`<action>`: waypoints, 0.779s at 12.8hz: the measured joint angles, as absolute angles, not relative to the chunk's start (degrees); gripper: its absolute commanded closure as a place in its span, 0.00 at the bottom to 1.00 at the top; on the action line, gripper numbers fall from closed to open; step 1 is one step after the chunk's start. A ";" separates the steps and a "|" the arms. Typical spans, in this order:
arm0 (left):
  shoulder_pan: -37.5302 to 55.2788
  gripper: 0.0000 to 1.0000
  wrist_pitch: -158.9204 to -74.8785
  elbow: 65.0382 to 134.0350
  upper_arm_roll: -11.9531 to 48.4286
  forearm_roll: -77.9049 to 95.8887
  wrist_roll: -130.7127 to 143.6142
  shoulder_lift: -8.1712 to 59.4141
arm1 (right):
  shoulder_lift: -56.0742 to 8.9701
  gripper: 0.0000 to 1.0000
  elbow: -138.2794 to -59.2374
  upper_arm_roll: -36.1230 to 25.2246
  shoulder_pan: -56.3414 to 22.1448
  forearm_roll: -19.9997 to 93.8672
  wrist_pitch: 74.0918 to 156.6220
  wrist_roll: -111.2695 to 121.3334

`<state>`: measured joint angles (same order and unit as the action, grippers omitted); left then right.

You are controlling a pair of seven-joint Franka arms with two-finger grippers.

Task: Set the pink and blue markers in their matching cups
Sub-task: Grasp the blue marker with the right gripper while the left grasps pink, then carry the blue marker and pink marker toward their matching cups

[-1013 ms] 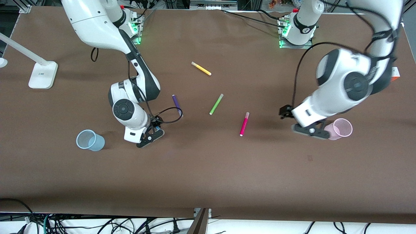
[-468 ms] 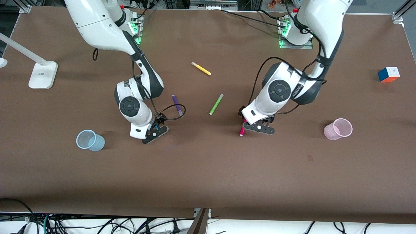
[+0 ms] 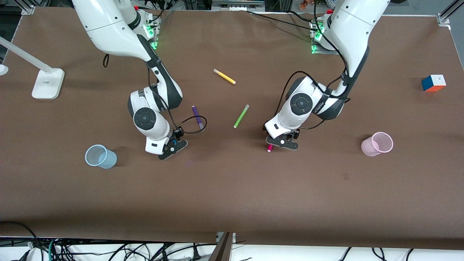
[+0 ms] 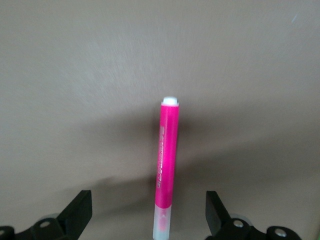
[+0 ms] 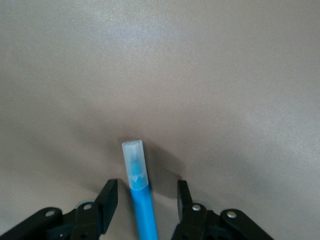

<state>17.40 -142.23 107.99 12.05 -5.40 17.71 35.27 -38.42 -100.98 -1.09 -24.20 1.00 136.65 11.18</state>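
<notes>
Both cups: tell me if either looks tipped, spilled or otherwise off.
Nothing stands out. The blue cup and pink cup each rest on the table at their arm's end, neither showing a marker inside. The pink marker lies between the left gripper's open fingers.

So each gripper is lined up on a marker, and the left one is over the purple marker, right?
Not quite: the left gripper straddles the pink marker, as the left wrist view shows. The right gripper does straddle a blue marker.
</notes>
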 measured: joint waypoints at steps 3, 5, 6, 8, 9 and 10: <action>17.62 0.28 -143.99 109.60 12.07 -5.56 19.55 35.82 | -38.42 0.99 -100.99 -1.09 -24.20 1.00 136.68 11.22; 18.42 0.64 -144.12 109.71 12.08 -5.56 20.69 35.85 | -38.37 1.00 -100.99 -1.09 -24.20 1.00 136.78 11.22; 18.85 0.83 -144.18 109.71 12.08 -5.57 21.30 35.86 | -38.28 1.00 -100.97 -1.09 -24.20 1.00 136.88 11.35; 19.13 1.00 -144.21 109.70 12.03 -5.63 21.72 35.79 | -37.40 1.00 -100.62 -1.21 -24.06 1.01 137.05 12.97; 19.12 1.00 -144.21 109.70 11.87 -5.64 21.74 35.71 | -36.38 1.00 -100.29 -1.49 -23.79 1.01 136.92 14.88; 19.01 1.00 -144.21 109.69 11.73 -5.65 21.73 35.65 | -35.02 1.00 -99.92 -1.75 -23.08 1.01 136.42 17.64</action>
<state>19.01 -144.21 109.69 11.73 -5.65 21.73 35.65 -35.02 -99.92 -1.75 -23.08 1.01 136.42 17.64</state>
